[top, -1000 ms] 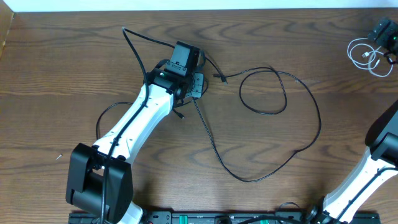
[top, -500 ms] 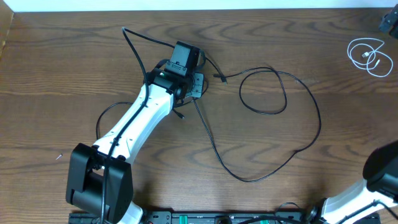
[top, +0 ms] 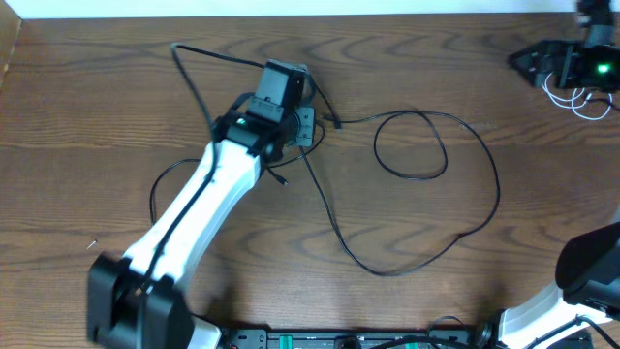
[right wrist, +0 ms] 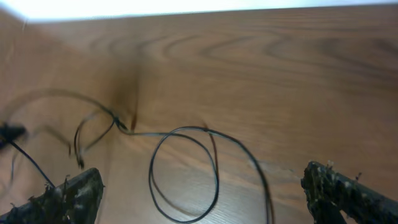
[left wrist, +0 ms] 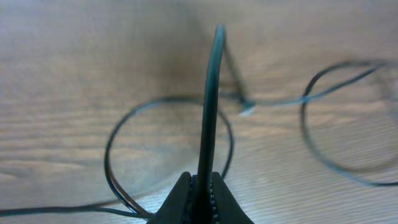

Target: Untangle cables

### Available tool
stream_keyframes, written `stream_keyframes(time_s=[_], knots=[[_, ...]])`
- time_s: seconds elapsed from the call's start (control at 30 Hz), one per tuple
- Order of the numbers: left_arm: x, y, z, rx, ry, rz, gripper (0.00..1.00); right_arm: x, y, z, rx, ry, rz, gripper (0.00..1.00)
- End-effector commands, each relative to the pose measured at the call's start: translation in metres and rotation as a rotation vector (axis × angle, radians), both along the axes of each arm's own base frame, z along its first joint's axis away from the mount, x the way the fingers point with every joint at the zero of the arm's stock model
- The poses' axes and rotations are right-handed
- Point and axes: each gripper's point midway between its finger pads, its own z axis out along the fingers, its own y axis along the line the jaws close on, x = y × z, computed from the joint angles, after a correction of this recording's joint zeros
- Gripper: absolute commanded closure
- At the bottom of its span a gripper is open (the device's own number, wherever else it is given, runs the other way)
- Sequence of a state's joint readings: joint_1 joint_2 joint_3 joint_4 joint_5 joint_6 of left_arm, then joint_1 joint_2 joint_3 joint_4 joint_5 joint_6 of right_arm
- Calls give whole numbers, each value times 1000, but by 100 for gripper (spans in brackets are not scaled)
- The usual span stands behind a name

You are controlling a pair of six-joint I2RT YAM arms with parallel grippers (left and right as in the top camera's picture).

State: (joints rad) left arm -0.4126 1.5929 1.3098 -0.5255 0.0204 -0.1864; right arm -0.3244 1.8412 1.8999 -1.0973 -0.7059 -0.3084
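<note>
Clenching the black cable (left wrist: 210, 93) between shut fingers, the left gripper (left wrist: 202, 186) pinches a strand that stands straight up from the grip in the wrist view. Out from the pinch, the cord lies over the wooden table (top: 97, 116). One stretch runs off toward the near left. A small plug end sits just right of the gripper. The rest makes a closed loop to the right, then a wide arc that swings round toward the near side and back under the gripper. The white left arm (top: 194, 208) reaches in from the near left corner.

The right gripper (right wrist: 202, 180) has its fingers spread wide with nothing between them, only bare wood and the distant black loop beyond. From overhead it hangs at the far right corner above the white cable (top: 579, 100), whose thin loops peek out just beneath it. It does not touch them. The two cables lie well apart.
</note>
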Motion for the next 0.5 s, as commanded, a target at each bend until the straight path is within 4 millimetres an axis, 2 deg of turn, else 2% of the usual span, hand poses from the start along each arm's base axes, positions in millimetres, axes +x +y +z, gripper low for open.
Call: stream_keyframes(time_s=[0.0,0.1,0.23,0.33,0.47], knots=[[-7,4,49,-62,-106,20,92,0,26,-5,-122,-38,125,1],[-18,9,76,-112,-148,48,92,2,46,-23,-211,-3,155,1],[-28,11,103,-148,-209,39,92,-1,77,-38,-244,15,219,1],[-33,2,128,-219,-271,-9,92,-3,100,-47,-254,16,270,1],[-35,-14,163,-322,-370,-92,92,-6,112,-57,-251,28,299,1]])
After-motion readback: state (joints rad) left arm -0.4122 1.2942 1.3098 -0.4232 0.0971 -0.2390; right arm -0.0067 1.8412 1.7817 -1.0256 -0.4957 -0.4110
